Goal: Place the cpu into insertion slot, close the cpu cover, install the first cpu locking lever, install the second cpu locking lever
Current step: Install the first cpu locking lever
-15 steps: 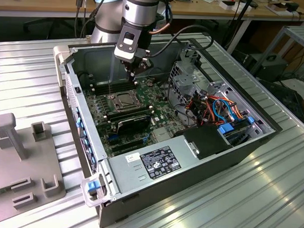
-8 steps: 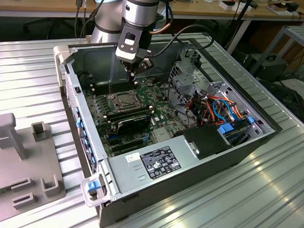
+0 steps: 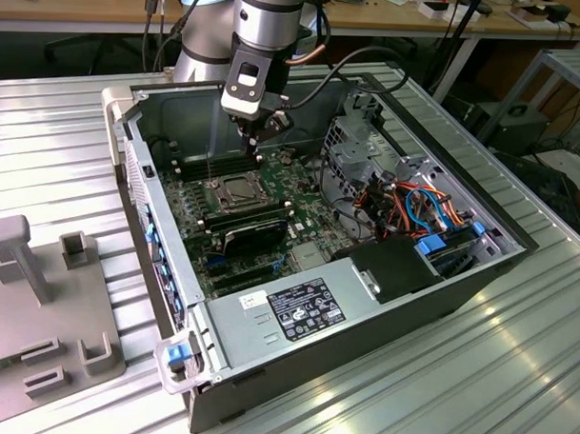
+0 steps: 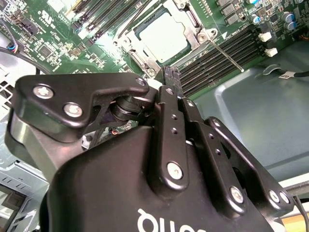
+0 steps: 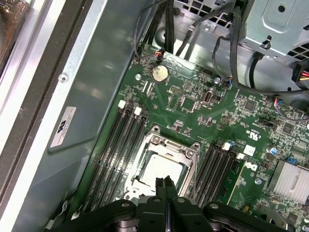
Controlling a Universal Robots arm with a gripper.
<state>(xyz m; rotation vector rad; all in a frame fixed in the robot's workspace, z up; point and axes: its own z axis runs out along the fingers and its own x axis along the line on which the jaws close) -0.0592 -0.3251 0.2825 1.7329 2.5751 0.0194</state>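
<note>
The cpu (image 5: 161, 169) lies flat in the insertion slot (image 3: 236, 189) on the green motherboard, its pale metal top showing (image 4: 161, 34). The cpu cover (image 5: 166, 144) lies down around it as a silver frame (image 4: 193, 21). One thin silver locking lever (image 4: 224, 50) sticks out from the socket's corner, standing up in the exterior view (image 3: 209, 168). My gripper (image 5: 166, 186) hangs just above the socket's edge, fingers pressed together with nothing between them (image 4: 171, 76). In the exterior view the gripper (image 3: 256, 138) is above and slightly behind the socket.
Black memory slots (image 5: 116, 145) flank the socket on both sides (image 5: 212, 166). The case's grey wall (image 5: 72, 106) runs close beside them. Cables and a drive cage (image 3: 368, 153) crowd the exterior view's right, with a power supply (image 3: 296, 308) in front. A grey fixture (image 3: 49, 304) stands outside the case.
</note>
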